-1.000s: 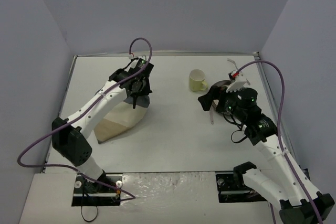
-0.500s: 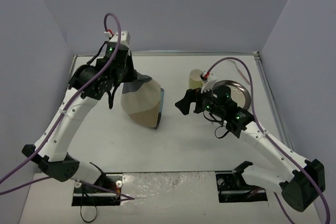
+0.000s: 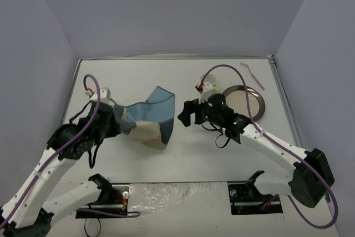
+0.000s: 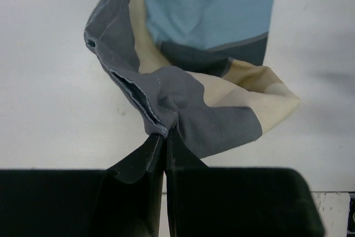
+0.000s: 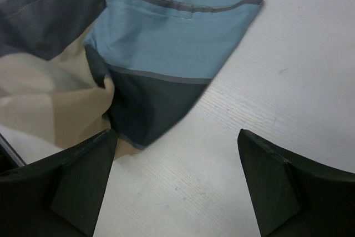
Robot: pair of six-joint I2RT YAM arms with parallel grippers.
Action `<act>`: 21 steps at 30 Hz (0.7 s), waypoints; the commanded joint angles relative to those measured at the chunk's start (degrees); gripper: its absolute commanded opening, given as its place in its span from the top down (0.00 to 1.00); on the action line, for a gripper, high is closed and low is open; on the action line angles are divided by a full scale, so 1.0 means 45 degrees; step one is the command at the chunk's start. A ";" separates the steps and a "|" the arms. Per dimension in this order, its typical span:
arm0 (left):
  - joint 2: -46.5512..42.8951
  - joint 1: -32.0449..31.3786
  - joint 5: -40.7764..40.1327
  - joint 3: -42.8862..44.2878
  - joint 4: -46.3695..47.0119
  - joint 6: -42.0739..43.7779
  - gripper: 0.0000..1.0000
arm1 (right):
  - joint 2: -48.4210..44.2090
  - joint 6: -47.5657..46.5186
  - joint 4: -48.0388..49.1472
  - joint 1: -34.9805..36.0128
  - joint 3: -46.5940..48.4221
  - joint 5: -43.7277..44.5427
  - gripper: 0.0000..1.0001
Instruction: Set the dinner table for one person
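The blue, grey and beige striped cloth placemat [image 3: 151,116] lies crumpled on the white dinner table [image 3: 183,154], left of centre. My left gripper [image 3: 115,119] is shut on its grey left edge; in the left wrist view the fingers pinch a fold of the placemat [image 4: 183,87] at the gripper [image 4: 165,136]. My right gripper [image 3: 184,114] is open and empty, just right of the placemat's blue corner. In the right wrist view the placemat [image 5: 150,54] lies just beyond the open gripper [image 5: 177,154].
A round metal plate [image 3: 244,100] lies at the back right, partly behind my right arm. A pink utensil [image 3: 252,75] lies near the far right corner. The metal edge rails run along the table's left and right sides.
My left arm pulled back toward the near left, pulling the placemat along. My right gripper moved left toward the placemat's blue corner. The yellow mug is now partly hidden behind my right arm.
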 commanded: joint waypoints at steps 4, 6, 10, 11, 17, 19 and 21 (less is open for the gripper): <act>-0.3007 0.0011 -0.0687 -0.2545 -0.2388 -0.4167 1.00 | 0.0631 -0.0306 0.0867 0.0255 0.0349 0.1210 0.12; -0.3141 0.0017 -0.0719 -0.2809 -0.2554 -0.4383 1.00 | 0.1310 -0.0193 0.0917 0.0455 0.0785 0.1260 0.12; -0.2423 0.0011 -0.0788 -0.2886 -0.3060 -0.4600 1.00 | 0.3488 -0.0057 0.1036 0.0998 0.2137 0.1837 0.14; -0.2326 0.0011 -0.0745 -0.2917 -0.3062 -0.4586 1.00 | 0.3811 -0.0042 0.1089 0.1099 0.2481 0.1910 0.17; -0.2294 -0.0003 -0.0582 -0.3018 -0.3179 -0.4566 1.00 | 0.6684 -0.0327 0.1365 0.1502 0.4145 0.2235 0.27; -0.2455 0.0011 -0.0529 -0.3092 -0.3180 -0.4606 1.00 | 0.7552 -0.0377 0.1469 0.1529 0.4604 0.2401 0.31; -0.2587 0.0011 -0.0479 -0.3155 -0.3242 -0.4643 1.00 | 0.8341 -0.0483 0.1464 0.1529 0.5029 0.2600 0.35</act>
